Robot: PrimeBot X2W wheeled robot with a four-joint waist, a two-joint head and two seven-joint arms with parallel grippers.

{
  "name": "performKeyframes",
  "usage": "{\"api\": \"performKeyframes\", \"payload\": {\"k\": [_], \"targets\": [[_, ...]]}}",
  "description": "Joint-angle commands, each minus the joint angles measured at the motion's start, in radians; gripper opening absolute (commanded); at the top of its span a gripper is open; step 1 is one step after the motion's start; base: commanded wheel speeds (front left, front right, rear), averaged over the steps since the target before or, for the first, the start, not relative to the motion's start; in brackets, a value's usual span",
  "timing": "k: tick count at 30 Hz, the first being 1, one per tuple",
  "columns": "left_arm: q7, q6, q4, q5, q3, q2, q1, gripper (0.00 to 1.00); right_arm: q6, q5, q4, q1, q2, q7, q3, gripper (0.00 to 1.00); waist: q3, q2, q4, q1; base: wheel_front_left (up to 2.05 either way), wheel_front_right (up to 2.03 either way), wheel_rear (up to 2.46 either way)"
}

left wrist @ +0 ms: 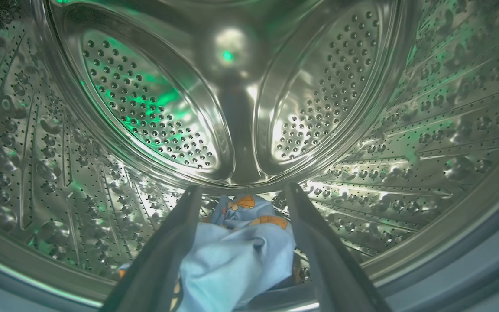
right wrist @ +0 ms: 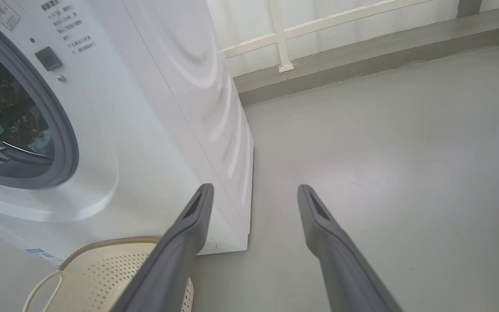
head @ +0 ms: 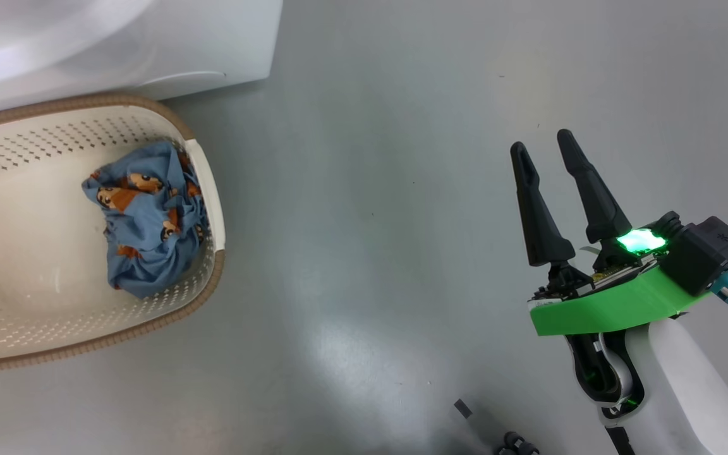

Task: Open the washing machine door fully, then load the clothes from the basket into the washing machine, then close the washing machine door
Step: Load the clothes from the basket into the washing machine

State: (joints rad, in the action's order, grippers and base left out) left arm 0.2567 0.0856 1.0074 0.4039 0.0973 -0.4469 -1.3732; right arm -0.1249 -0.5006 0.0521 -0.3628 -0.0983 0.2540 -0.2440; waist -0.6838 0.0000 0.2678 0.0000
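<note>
Left fingers point(left wrist: 158, 260) apart, pointing into washing machine point(left wrist: 427, 108); clothes point(left wrist: 241, 255) between.

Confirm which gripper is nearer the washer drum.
Left. The left gripper is inside the drum, blue cloth between its open fingers; the right gripper hangs open over the floor outside the washing machine.

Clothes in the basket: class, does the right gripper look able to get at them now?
Probably yes: the right gripper stands open, the clothes lie uncovered in the open-topped basket, only floor between them.
</note>
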Motion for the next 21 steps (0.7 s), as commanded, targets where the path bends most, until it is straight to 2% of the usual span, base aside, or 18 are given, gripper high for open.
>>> {"api": "performKeyframes", "payload": {"k": [1, 6, 10, 13, 21], "targets": [[0.005, -0.006, -0.05, -0.003, -0.024, -0.036, 0.034, 1.0, -0.006, 0.002, -0.023, 0.011, -0.009, 0.008, -0.006, 1.0, 0.006, 0.0, -0.005, 0.0, 0.0, 0.0, 0.0], [0.005, 0.001, -0.114, -0.025, -0.09, -0.008, 0.11, 1.0, -0.006, 0.004, -0.022, 0.011, -0.011, 0.008, -0.005, 1.0, 0.03, 0.0, -0.011, 0.0, 0.0, 0.0, 0.0], [0.005, 0.02, -0.124, -0.073, -0.09, -0.003, 0.124, 1.0, -0.006, 0.003, -0.018, 0.01, -0.015, 0.008, -0.002, 1.0, 0.047, 0.0, -0.015, 0.0, 0.0, 0.0, 0.0], [0.005, 0.03, -0.151, -0.055, -0.157, 0.012, 0.168, 1.0, -0.006, 0.003, -0.015, 0.008, -0.02, 0.008, 0.003, 1.0, 0.061, 0.0, -0.021, 0.0, 0.0, 0.0, 0.0], [0.005, 0.04, -0.253, -0.102, -0.239, 0.076, 0.331, 1.0, -0.006, 0.002, 0.006, 0.021, -0.039, 0.008, 0.008, 1.0, 0.139, 0.0, -0.034, 0.0, 0.0, 0.0, 0.0]]}}
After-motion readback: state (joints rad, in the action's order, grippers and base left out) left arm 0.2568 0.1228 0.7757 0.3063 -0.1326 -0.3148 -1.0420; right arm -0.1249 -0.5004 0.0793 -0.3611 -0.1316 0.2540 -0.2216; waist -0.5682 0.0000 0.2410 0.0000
